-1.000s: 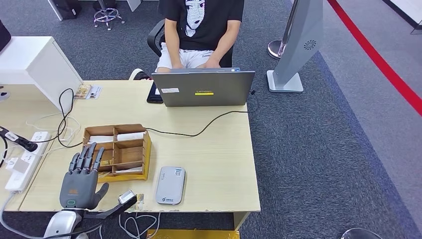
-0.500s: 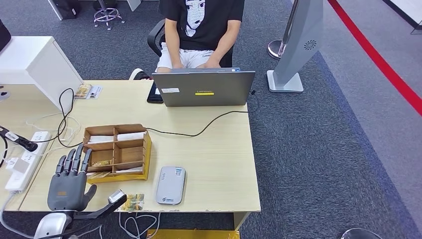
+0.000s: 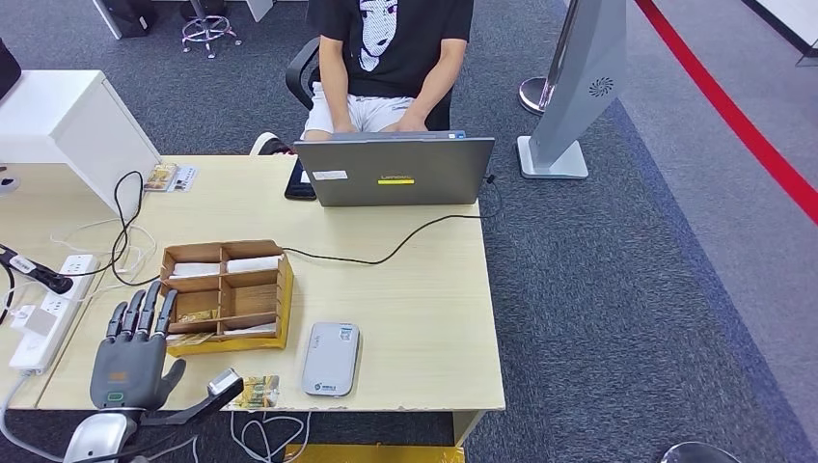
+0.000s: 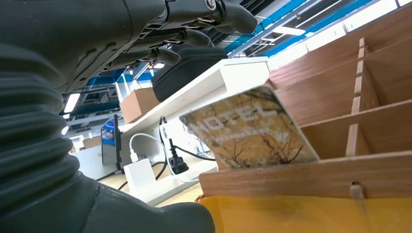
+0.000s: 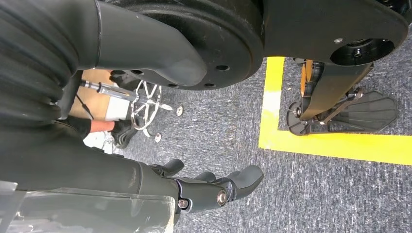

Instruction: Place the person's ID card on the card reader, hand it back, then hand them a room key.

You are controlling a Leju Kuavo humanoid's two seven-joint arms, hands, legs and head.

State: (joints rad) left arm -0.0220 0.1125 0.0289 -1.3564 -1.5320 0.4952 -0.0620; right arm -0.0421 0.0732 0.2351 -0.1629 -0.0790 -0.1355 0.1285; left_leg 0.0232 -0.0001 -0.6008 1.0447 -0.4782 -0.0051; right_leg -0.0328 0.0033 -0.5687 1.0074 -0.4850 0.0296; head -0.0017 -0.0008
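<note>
Left hand (image 3: 130, 362) hovers flat over table (image 3: 424, 318) front-left corner, fingers (image 3: 145, 311) straight and slightly apart, reaching the wooden divider box (image 3: 231, 289), holding nothing. Hotel key card (image 3: 259, 391) lies at the table's front edge, between left hand and grey card reader (image 3: 330, 359); another card (image 4: 250, 128) leans in the box. Right hand (image 5: 209, 187) hangs over carpet, fingers loosely curled, holding nothing.

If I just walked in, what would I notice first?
Probably the grey left robot hand, fingers spread, at the desk's near edge beside a wooden box of little compartments. A hotel room card leans in that box. Across the desk, a person sits behind an open laptop.
</note>
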